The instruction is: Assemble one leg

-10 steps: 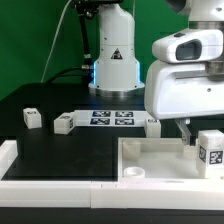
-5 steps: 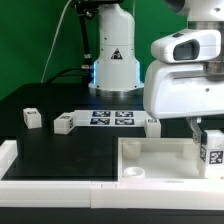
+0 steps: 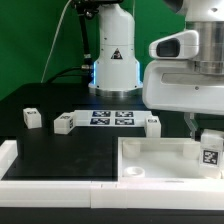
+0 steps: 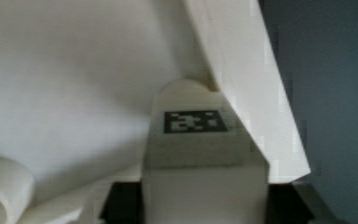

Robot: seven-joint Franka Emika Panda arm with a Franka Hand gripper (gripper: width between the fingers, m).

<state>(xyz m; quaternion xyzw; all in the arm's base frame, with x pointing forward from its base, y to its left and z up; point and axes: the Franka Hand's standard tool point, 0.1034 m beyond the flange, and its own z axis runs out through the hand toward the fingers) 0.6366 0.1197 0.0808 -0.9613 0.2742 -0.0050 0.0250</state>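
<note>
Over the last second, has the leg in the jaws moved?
Yes. The leg has turned a little at the big white panel in the exterior view; the marker board stays put.

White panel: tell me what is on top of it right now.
Over the white panel, near its corner on the exterior view's right, is one leg, upright, tag facing the camera. Its foot is hidden behind the panel's rim, so contact cannot be judged.

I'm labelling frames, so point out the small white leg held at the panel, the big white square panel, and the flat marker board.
small white leg (image 3: 209, 152), exterior view, tagged face.
big white square panel (image 3: 160, 160), exterior view, bare top surface.
flat marker board (image 3: 111, 118), exterior view, between its tags.
</note>
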